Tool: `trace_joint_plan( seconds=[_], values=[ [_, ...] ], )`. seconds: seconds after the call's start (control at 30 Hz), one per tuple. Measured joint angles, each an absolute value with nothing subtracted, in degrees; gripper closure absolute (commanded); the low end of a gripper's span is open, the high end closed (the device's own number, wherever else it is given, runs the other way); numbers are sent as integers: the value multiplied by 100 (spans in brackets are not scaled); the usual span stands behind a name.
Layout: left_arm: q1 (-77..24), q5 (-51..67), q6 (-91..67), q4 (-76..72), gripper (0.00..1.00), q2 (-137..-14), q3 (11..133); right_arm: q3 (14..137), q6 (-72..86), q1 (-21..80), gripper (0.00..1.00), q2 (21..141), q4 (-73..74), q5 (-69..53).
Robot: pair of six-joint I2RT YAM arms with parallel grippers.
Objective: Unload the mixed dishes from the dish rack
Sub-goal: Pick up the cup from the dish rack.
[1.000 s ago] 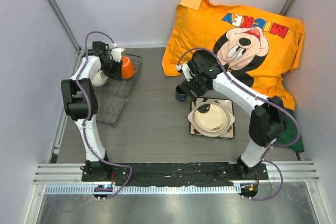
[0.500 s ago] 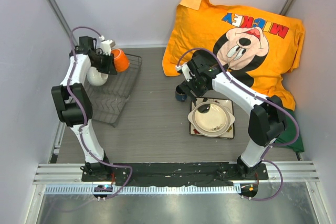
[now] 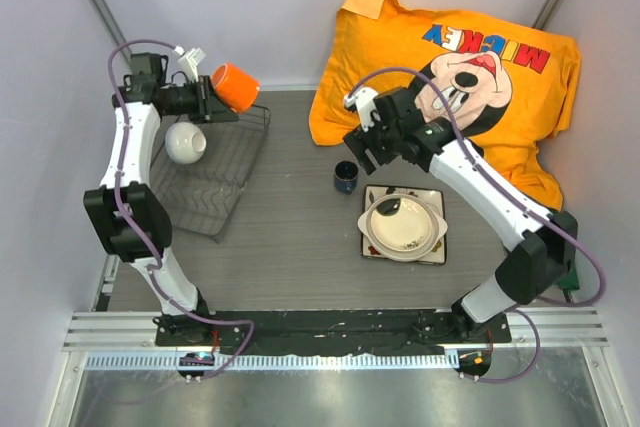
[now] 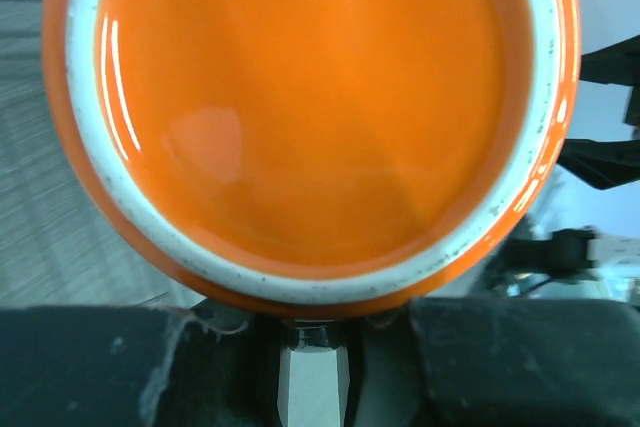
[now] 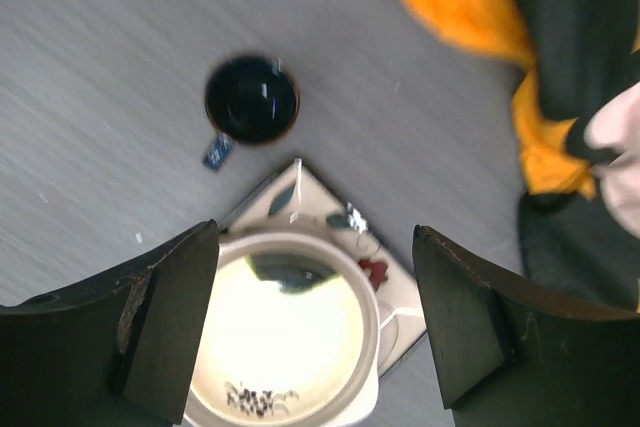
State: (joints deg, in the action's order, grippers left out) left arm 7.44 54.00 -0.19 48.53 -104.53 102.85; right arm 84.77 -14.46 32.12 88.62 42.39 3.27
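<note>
My left gripper (image 3: 212,95) is shut on the orange mug (image 3: 236,87) and holds it in the air above the far end of the dish rack (image 3: 222,187). In the left wrist view the mug's orange underside (image 4: 320,107) fills the frame above the left gripper (image 4: 315,322). A small white bowl (image 3: 186,142) sits in the rack. My right gripper (image 3: 362,147) (image 5: 315,317) hangs open and empty above the table. Below it the dark-blue cup (image 3: 346,177) (image 5: 251,99) stands upright beside the cream bowl (image 3: 403,225) (image 5: 285,347), which rests on the square flowered plate (image 3: 436,253) (image 5: 340,217).
An orange Mickey Mouse cloth (image 3: 450,57) (image 5: 470,7) covers the back right of the table. Grey walls close in the left, back and right sides. Bare grey tabletop (image 3: 290,217) lies between the rack and the plate.
My left arm has lifted the orange mug up and back out of the rack. My right gripper has risen away from the dark-blue cup, which stays on the table.
</note>
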Motion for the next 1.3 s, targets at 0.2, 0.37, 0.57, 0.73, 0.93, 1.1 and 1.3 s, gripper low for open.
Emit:
trace_joint_plan(
  seconds=[0.2,0.37,0.57,0.73,0.93,1.1,1.3],
  values=[
    [593,6184,-1365,3900,100,-9891,9810,9070,-1111,3179,20,8315,3629,-51],
    [228,6692,-3203,2305,100,-9542,9074,9426,-650,3131,21,8230,3282,-530],
    [-294,6860,-6095,-827,100,-9376,8128,9588,-248,3103,21,8357,3044,-1039],
    [-711,6792,-8136,-2976,100,-9413,7931,9500,-62,3094,21,8296,2554,-1382],
    [-1219,6687,-9306,-4497,100,-9413,7791,9343,38,3065,22,8187,2036,-1579],
    [-1531,6641,-9730,-4991,100,-9411,7500,9332,38,3022,22,8176,1811,-1673],
    [-1664,6565,-9904,-5177,100,-9386,7157,9332,36,2993,22,8176,1752,-1743]
  ],
)
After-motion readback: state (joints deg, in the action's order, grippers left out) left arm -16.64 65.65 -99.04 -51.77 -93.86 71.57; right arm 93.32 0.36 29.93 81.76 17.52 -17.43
